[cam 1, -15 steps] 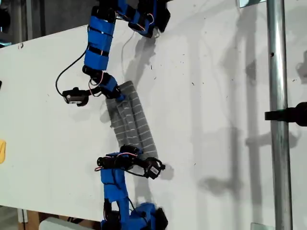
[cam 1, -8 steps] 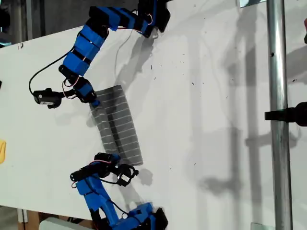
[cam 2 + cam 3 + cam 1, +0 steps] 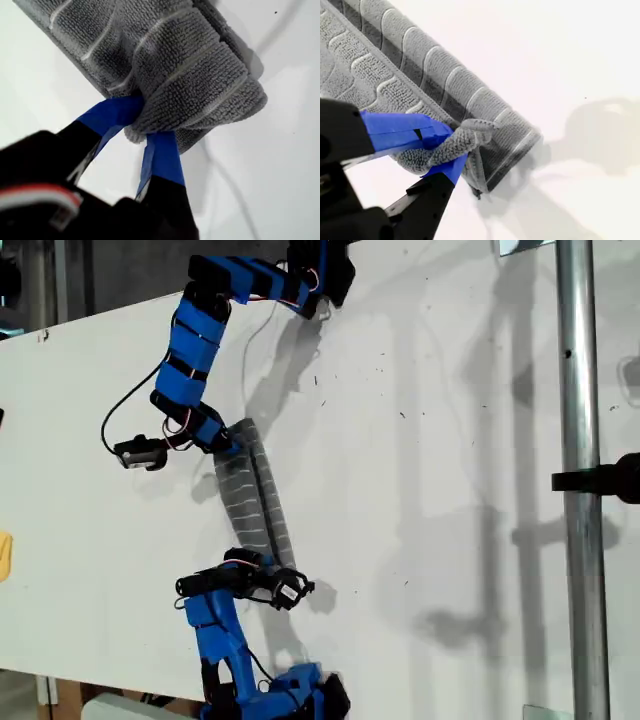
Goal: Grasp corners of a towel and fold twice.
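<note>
First end effector (image 3: 145, 125): the two blue-taped fingers are nearly closed, pinching a bunched edge of the towel (image 3: 190, 65) between their tips.
Towel at the first end effector: the cloth rises away from the fingertips in thick stacked layers. A rounded fold bulges to one side of the grip, and the white stripes run across it.
Second end effector (image 3: 451, 150): it is closed down to the thickness of the cloth. One of the corners (image 3: 480, 125) is clamped between the taped fingers, and its tip pokes out just past them.
Towel at the second end effector: a long folded band of the towel (image 3: 445, 80) stretches away from the fingertips. Its doubled edge is raised off the table (image 3: 560, 45) just beyond the grip.
Exterior view, towel (image 3: 255, 505): a narrow, folded grey strip runs between the two blue arms, held at both ends.
Exterior view, arms: one arm's tip (image 3: 222, 438) meets the strip's upper end, and the other arm's tip (image 3: 262, 575) meets its lower end. The wrist views do not show which arm is first and which is second.
Table (image 3: 450, 390): white, with shadows of the arms falling beside the strip.
Yellow object (image 3: 4, 555): at the exterior view's left edge, well apart from both end effectors.
Metal pole (image 3: 575, 440): upright along the exterior view's right, far from both grips.
</note>
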